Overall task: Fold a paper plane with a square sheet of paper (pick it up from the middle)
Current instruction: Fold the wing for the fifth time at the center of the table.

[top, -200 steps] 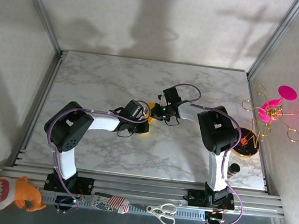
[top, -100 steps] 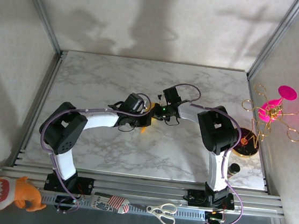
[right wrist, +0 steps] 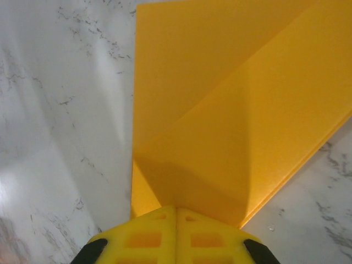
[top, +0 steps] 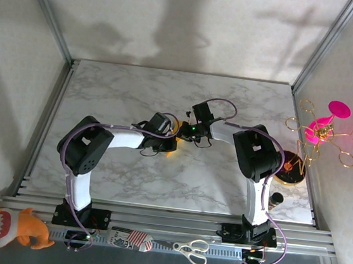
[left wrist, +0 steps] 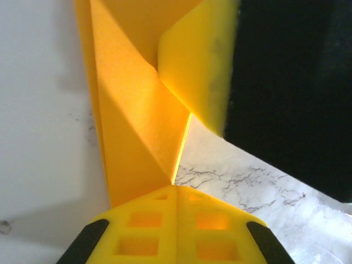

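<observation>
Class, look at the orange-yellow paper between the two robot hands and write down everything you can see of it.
The paper is thin, matte, orange-yellow and unmarked, folded into overlapping layers with sharp diagonal creases. It lies on the marble table, one flap raised. The shut left hand meets a folded corner, the shut right hand another edge; pinching or pressing, I cannot tell.

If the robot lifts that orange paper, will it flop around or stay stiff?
Probably floppy: the folded orange paper is thin, and one flap stands up off the marble table. Its creases should stiffen it somewhat. It looks light, so a push would likely slide it across that smooth top.
</observation>
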